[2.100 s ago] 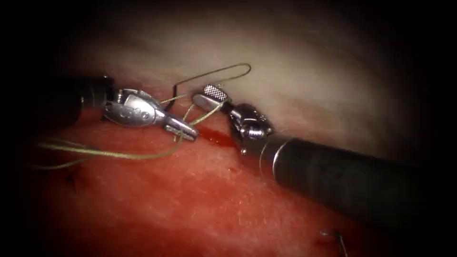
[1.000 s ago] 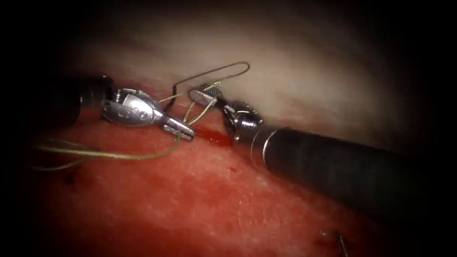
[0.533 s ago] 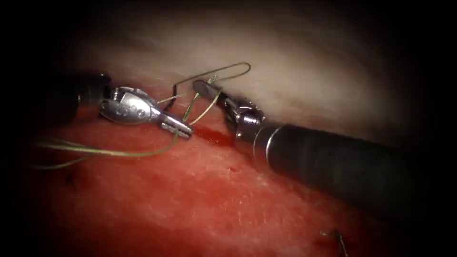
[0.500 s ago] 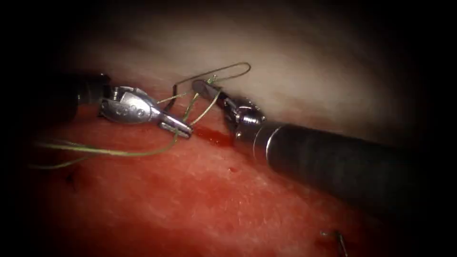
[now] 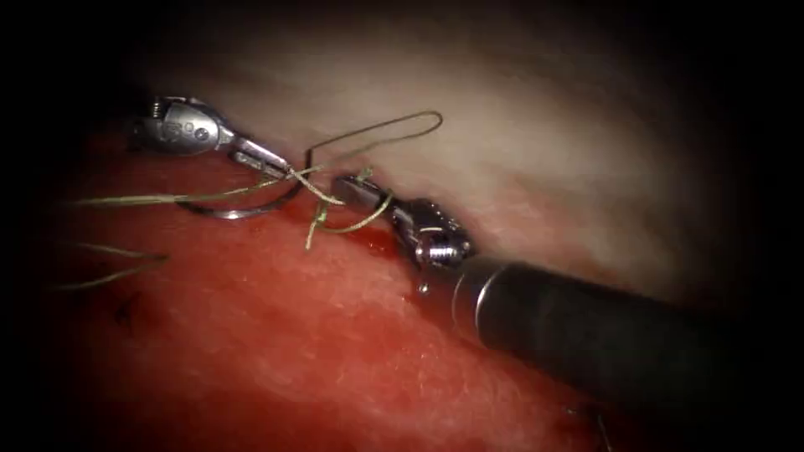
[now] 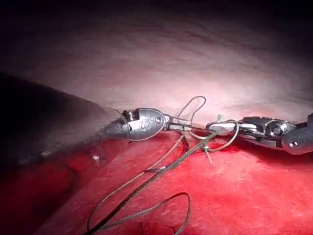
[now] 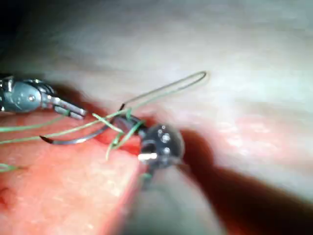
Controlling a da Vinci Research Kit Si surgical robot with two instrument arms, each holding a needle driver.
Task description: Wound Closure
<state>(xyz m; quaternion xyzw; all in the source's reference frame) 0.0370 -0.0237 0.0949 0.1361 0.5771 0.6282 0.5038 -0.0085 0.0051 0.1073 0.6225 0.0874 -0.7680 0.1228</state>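
Note:
My left tool (image 5: 266, 161) stands up and to the left of the cut, jaws shut on the green thread (image 5: 167, 199), which runs taut from there. The right tool (image 5: 347, 186) comes in from the lower right, with its jaws shut on the short thread tail just above the red fluid (image 5: 378, 243). Between the two tools the thread strands cross in a small tangle. The curved needle (image 5: 239, 213) lies free on the tissue left of the cut and below the left tool; neither tool holds it. It also shows in the right wrist view (image 7: 73, 141). A thin thread loop (image 5: 402, 125) arches over the pale tissue.
Loose thread strands (image 5: 117, 272) trail off to the left over the red tissue (image 5: 335, 351). A small dark mark (image 5: 126, 314) sits at the lower left. The right tool's dark shaft (image 5: 603, 335) crosses the lower right.
The right jaws have shut on the thread tail and dropped slightly toward the cut. The left tool has moved up and left with its thread, drawing the strands tighter and uncovering the needle.

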